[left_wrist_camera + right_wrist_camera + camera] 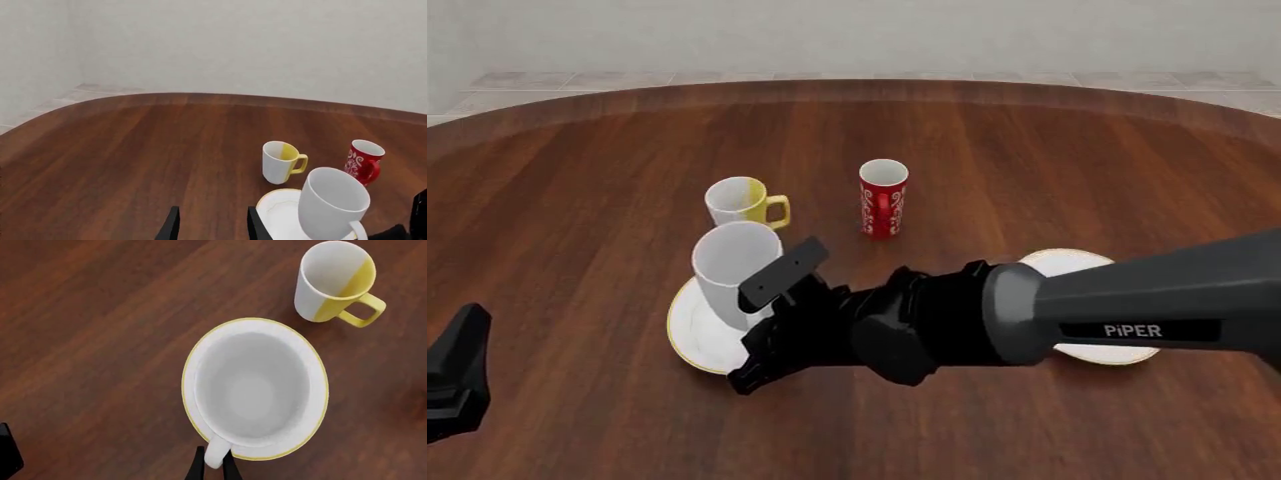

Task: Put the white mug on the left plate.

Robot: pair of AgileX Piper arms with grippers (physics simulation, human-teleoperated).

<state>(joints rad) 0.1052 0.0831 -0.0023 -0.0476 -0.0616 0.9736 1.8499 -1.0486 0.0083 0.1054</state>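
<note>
The white mug [734,262] is over the left plate [691,335], tilted a little; whether its base touches the plate I cannot tell. My right gripper [767,312] reaches across from the right and is shut on the mug's handle [215,456]. In the right wrist view I look straight down into the mug [253,385], with the plate's gold rim [189,360] around it. In the left wrist view the mug [331,205] stands over the plate [279,210]. My left gripper [213,226] is open and empty; it sits low at the far left [465,350].
A white-and-yellow mug [742,203] stands just behind the left plate. A slim red patterned mug [884,198] stands to its right. The right plate [1070,262] is partly hidden under my right arm. The table's curved far edge runs along the wall.
</note>
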